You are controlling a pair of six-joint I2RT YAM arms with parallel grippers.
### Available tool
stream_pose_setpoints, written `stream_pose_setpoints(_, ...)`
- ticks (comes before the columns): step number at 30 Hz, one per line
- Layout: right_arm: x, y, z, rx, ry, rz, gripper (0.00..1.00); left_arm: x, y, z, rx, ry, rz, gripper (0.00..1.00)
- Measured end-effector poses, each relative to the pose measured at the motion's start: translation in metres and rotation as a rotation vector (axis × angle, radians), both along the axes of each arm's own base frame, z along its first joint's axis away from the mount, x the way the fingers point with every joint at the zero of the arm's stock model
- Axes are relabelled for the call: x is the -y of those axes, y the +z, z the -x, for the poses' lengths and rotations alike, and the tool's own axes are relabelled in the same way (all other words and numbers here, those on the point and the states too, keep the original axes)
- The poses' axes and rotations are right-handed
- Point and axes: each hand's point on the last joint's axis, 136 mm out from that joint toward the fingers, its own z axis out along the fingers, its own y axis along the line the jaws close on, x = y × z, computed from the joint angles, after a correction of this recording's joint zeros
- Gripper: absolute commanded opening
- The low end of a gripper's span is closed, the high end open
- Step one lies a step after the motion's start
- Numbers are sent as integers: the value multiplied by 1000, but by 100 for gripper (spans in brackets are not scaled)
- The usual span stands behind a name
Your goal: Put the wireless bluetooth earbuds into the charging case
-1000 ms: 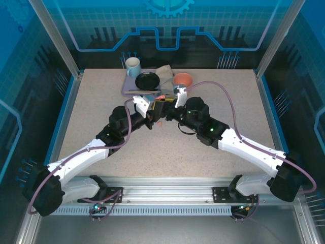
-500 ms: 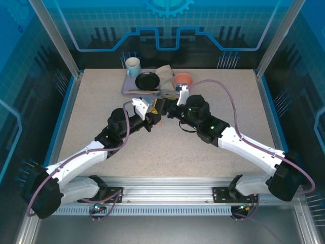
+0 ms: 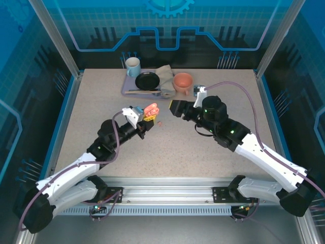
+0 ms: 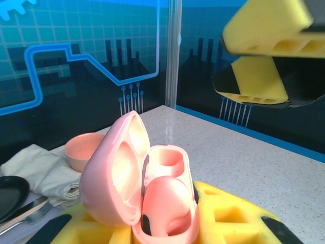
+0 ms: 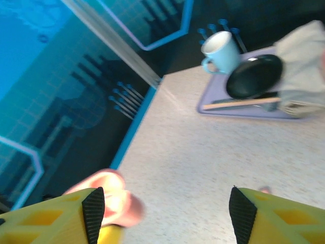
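Note:
My left gripper [image 3: 144, 116] is shut on the salmon-pink charging case [image 3: 151, 109], which it holds above the table with the lid swung open. In the left wrist view the case [image 4: 114, 173] has one pink earbud [image 4: 170, 201] seated in its near slot, and the far slot [image 4: 167, 156] is bare. My left gripper [image 4: 162, 231] grips the case's base. Another tiny pink earbud [image 3: 159, 122] lies on the table just below the case. My right gripper [image 3: 175, 107] hangs open to the right of the case, holding nothing; the right wrist view has my right gripper [image 5: 167, 216] spread wide with the blurred case [image 5: 109, 201] at its left finger.
At the back of the table a purple tray [image 3: 128, 87] carries a light-blue mug [image 3: 133, 66] and a black plate [image 3: 147, 80]. Beside it lie a folded cloth [image 3: 165, 76] and a salmon bowl [image 3: 183, 81]. Metal frame posts stand at the corners.
My right gripper has pulled back to the right, away from the case, and its jaws have widened. My left arm has drawn the case slightly left and toward the near side.

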Motion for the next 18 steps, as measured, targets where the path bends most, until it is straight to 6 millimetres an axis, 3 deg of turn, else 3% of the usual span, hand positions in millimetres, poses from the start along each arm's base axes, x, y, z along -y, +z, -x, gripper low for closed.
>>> stream_pose_setpoints(4,22,-47,-15,-152,-87,117,72,-20,5,3,30,64,18,0)
stream_pose_setpoints(7,23,-90,-23,-287,-109,221,72,-33,10,4,50,108,34,0)
stream_pose_setpoints(11,7,-140,-38,-446,-97,345,72,-43,14,4,59,146,42,0)
stream_pose_setpoints(18,-46,-194,-70,-581,-12,547,69,-52,17,3,67,181,51,0)
